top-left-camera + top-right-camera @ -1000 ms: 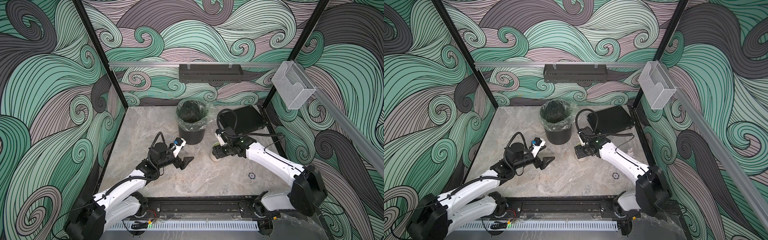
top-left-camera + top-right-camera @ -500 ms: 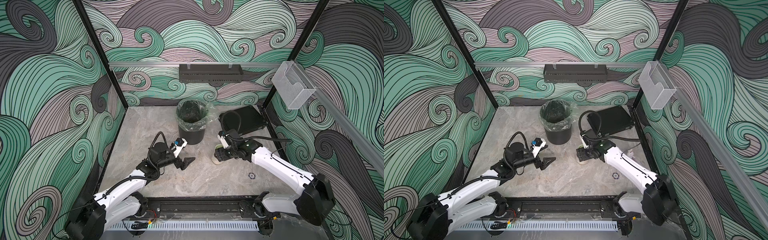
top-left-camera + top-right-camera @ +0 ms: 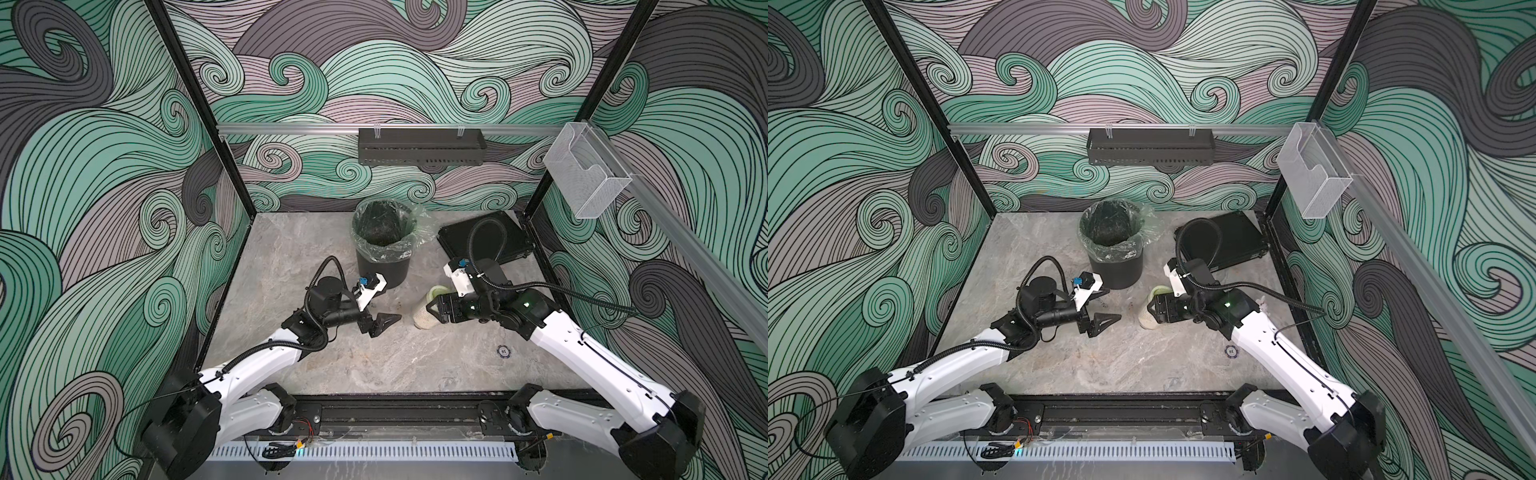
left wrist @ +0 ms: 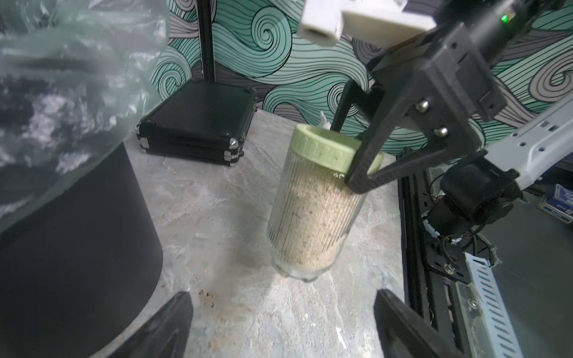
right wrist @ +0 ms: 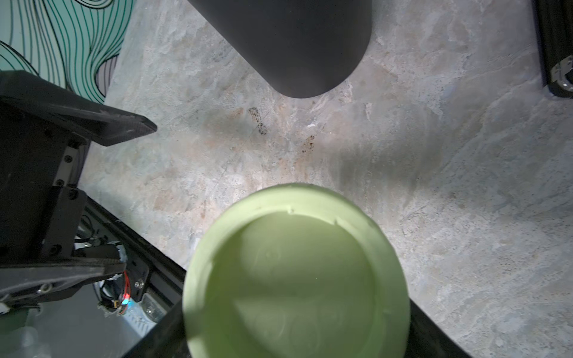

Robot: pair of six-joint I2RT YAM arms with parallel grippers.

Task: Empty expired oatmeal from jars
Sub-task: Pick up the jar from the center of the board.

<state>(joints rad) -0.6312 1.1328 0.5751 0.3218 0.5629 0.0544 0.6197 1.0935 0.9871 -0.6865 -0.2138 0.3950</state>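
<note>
Right gripper [image 3: 432, 308] clamped on pale green screw lid [image 4: 325, 148] of small clear ribbed glass jar [image 3: 423, 318], tilted, holding beige flaky oatmeal [image 4: 313, 223], beside black plastic-lined bin [image 3: 382, 272]; left gripper [image 3: 384, 325] empty, jaws parted, near jar.

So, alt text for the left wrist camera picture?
A glass jar of oatmeal with a pale green lid, tilted over a marbled table, gripped at the lid by the right arm's black fingers. A black bin stands nearby, a black case behind.
</note>
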